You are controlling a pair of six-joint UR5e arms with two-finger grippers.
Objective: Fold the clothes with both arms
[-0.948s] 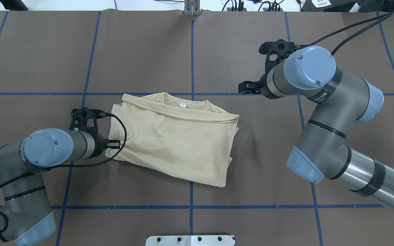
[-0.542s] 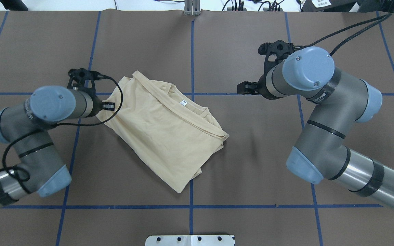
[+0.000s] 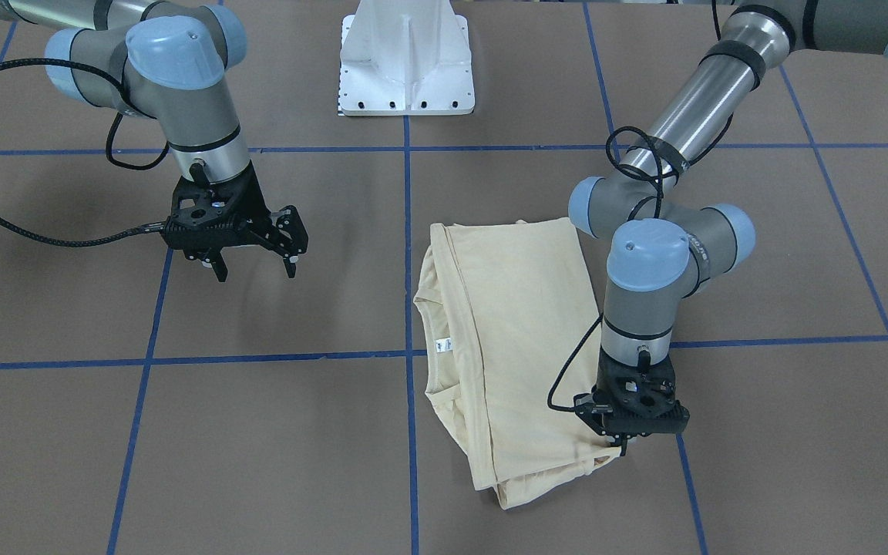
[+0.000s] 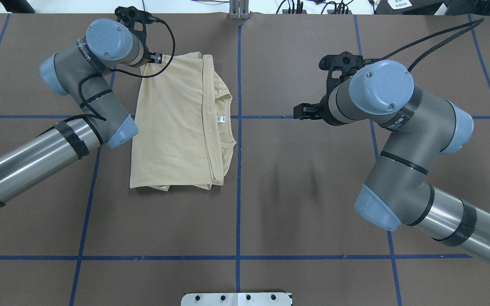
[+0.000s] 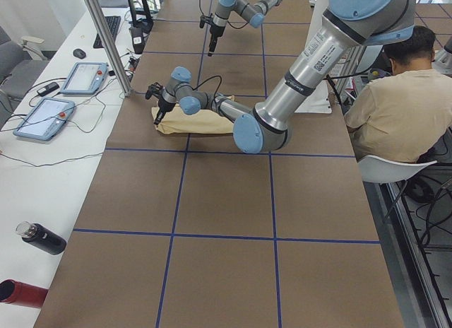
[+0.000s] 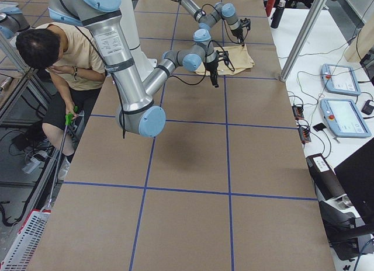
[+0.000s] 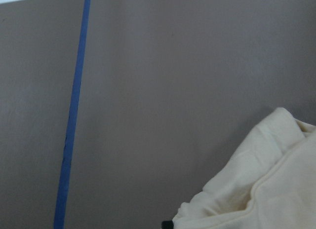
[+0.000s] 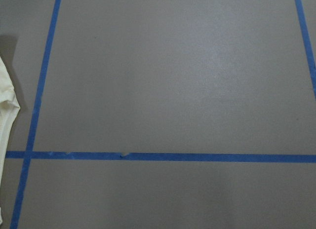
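The T-shirt [image 4: 172, 123] lies on the brown tabletop [image 4: 313, 191] left of centre in the overhead view. It is already gathered into a compact, layered rectangle with no sleeve hanging loose. Its collar runs along the right-hand edge there, with the small neck label [image 4: 219, 118] facing up. The printed side is not visible.

The left pincer [image 3: 620, 445] sits low at the lower right corner of the cloth in the front-facing view, its tips pressed together on that corner. The left wrist camera shows bunched cream fabric right at a fingertip, which fits a pinch on the corner. The right pincer [image 3: 255, 274] hangs over bare tabletop in the left half of the front-facing view. It is spread wide, holds nothing and is well apart from the shirt.

The folding looks mostly done: the sleeves and sides appear to be turned in. What probably remains is letting go of the held corner, perhaps one more fold across the length, and flattening the uneven layers at the lower edge in the overhead view.
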